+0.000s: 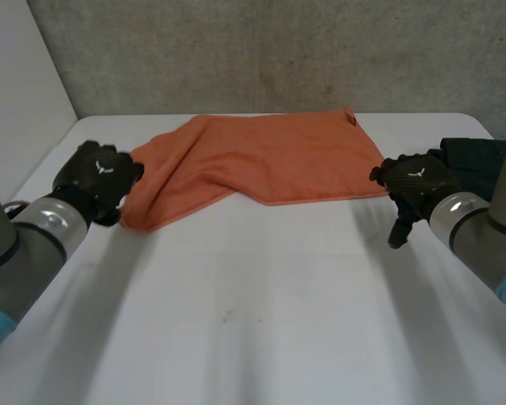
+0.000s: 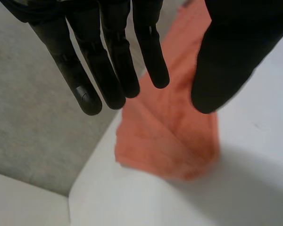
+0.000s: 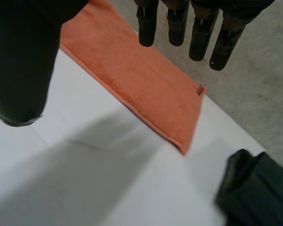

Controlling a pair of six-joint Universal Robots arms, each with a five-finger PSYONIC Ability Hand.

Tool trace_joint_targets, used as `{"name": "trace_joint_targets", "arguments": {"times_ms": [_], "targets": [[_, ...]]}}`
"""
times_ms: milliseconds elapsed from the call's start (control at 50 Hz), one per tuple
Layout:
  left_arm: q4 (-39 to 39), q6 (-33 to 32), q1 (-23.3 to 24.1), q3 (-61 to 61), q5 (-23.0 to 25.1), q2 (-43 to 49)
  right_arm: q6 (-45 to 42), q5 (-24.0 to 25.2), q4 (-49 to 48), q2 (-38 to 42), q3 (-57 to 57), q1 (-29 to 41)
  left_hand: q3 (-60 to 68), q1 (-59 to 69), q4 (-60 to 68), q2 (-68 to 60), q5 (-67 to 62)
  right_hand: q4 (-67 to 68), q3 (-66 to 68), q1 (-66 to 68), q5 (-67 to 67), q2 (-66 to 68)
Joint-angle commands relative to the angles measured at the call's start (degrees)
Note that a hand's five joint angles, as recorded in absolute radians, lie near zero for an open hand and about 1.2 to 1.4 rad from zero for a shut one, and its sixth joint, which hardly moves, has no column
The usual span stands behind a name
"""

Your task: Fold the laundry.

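Note:
An orange towel lies across the far part of the white table, flat on its right half and bunched into folds at its left end. My left hand hovers at that rumpled left end with straight fingers and thumb apart, holding nothing. My right hand sits just off the towel's near right corner, its fingers straight and spread above the cloth, empty.
A dark folded garment lies at the table's right edge, close behind my right hand, and shows beside the towel's corner as a dark cloth. A grey wall backs the table. The table's left edge runs near the towel's left end.

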State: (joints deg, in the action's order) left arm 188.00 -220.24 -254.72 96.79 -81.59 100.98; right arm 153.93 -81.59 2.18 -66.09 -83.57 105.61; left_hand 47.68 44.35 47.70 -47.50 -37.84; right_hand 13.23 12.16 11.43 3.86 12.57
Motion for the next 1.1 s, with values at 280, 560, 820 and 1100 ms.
{"name": "trace_joint_targets", "arguments": {"times_ms": [280,560,820,1100], "targets": [[6.58,3.26,-0.08,-9.24,-0.59,21.97,0.32,1.96,0.37,2.8,-0.46,1.09,-24.35,-21.02,-24.36,24.17,24.5,-3.23,-2.16,-1.43,-3.86,-2.57],[14.4,-11.0,-0.69,-10.3,-0.33,27.68,0.32,2.05,0.28,2.89,-0.54,1.0,-19.97,-16.64,-19.99,19.8,20.13,-3.23,-2.16,-1.43,-3.86,-2.57],[19.07,-11.53,-1.39,-13.46,-0.15,33.31,0.32,2.4,-0.16,2.89,-0.99,1.0,-12.91,-9.58,-12.93,12.73,13.07,-3.23,-2.16,-1.43,-3.86,-2.57],[21.79,-11.44,-2.89,-17.95,-0.06,37.0,0.32,2.4,-0.33,3.24,-0.99,1.0,31.93,35.26,31.91,-32.1,-31.77,-3.23,-2.16,-1.43,-3.86,-2.57]]}}
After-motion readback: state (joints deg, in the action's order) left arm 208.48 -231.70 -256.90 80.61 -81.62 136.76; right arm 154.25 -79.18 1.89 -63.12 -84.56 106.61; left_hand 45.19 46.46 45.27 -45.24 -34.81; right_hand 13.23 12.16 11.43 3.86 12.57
